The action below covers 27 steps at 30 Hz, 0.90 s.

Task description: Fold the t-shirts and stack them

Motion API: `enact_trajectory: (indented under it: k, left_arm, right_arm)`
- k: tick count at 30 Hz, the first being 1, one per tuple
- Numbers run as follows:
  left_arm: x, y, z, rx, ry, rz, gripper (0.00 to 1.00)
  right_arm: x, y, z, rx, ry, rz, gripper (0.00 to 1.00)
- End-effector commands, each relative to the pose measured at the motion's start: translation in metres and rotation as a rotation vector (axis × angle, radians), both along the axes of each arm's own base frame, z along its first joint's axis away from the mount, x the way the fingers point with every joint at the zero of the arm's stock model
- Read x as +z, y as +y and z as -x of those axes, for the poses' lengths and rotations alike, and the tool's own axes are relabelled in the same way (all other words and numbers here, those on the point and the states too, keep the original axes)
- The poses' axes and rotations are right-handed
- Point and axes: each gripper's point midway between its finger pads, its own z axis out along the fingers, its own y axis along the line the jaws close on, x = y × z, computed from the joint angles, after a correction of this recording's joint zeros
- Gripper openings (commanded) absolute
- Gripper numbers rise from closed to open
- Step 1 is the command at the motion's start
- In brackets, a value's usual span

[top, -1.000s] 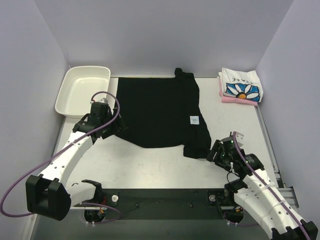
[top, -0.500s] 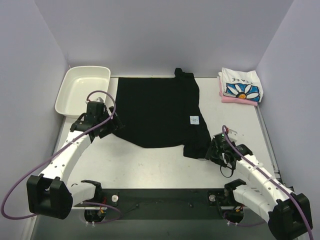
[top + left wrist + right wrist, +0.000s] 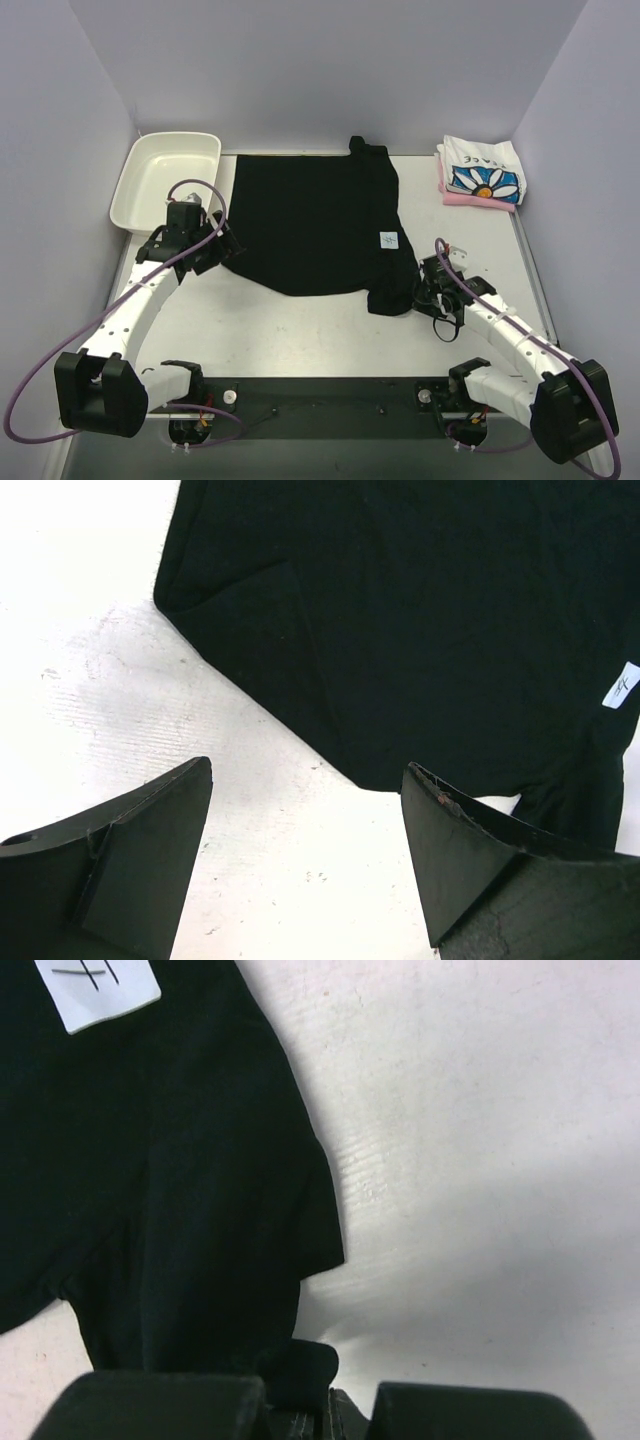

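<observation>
Black t-shirt (image 3: 315, 220): laid flat, centre of surface (image 3: 300, 335).
Right tool (image 3: 422, 292): advanced from the near right and now closed, 1 near-right sleeve pinched.
Left tool (image 3: 307, 770): held wide open, empty, above the near-left corner.
Fold judged ready to begin.

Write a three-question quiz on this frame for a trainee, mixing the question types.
1. True or false: the left fingers are shut on cloth.
2. What lies on the pink t-shirt? A) the daisy-print t-shirt B) the white tray C) nothing
3. Fill in: the right fingers are shut on the near right edge of the ____ t-shirt.

Key
1. False. They stand open over the table, beside the cloth.
2. A
3. black; that is the black t-shirt spread mid-table.
</observation>
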Motion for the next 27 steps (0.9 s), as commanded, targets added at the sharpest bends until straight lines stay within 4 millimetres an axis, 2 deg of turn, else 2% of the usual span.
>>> enact_trajectory:
  k: [1, 7, 12, 15, 19, 22, 23, 26, 27]
  left_arm:
    - [0.009, -0.002, -0.009, -0.015, -0.051, 0.012, 0.86]
    - [0.013, 0.001, -0.012, -0.011, -0.062, 0.001, 0.86]
    - [0.015, 0.017, -0.012, 0.025, -0.055, -0.08, 0.85]
    - [-0.006, 0.027, -0.01, 0.051, 0.007, -0.123, 0.8]
    - [-0.037, 0.031, -0.007, 0.092, 0.109, -0.108, 0.79]
    - [-0.054, 0.034, -0.012, 0.147, 0.144, -0.108, 0.79]
    - [-0.065, 0.031, -0.014, 0.147, 0.178, -0.096, 0.78]
    - [-0.079, 0.027, -0.024, 0.169, 0.207, -0.079, 0.77]
    - [-0.078, 0.026, -0.03, 0.174, 0.202, -0.07, 0.77]
  right_arm:
    - [0.009, 0.0, -0.011, 0.001, -0.03, 0.02, 0.0]
    - [0.009, 0.001, -0.01, -0.001, -0.034, 0.01, 0.0]
    - [0.015, 0.003, -0.009, 0.006, -0.054, -0.009, 0.0]
    - [0.021, 0.004, -0.01, 0.012, -0.074, -0.021, 0.0]
    - [0.022, 0.005, -0.008, 0.021, -0.084, -0.024, 0.0]
    - [0.022, 0.007, -0.006, 0.029, -0.079, -0.036, 0.0]
    - [0.022, 0.009, -0.005, 0.033, -0.079, -0.04, 0.0]
    - [0.024, 0.01, -0.006, 0.04, -0.09, -0.047, 0.0]
    - [0.024, 0.011, -0.006, 0.041, -0.094, -0.052, 0.0]
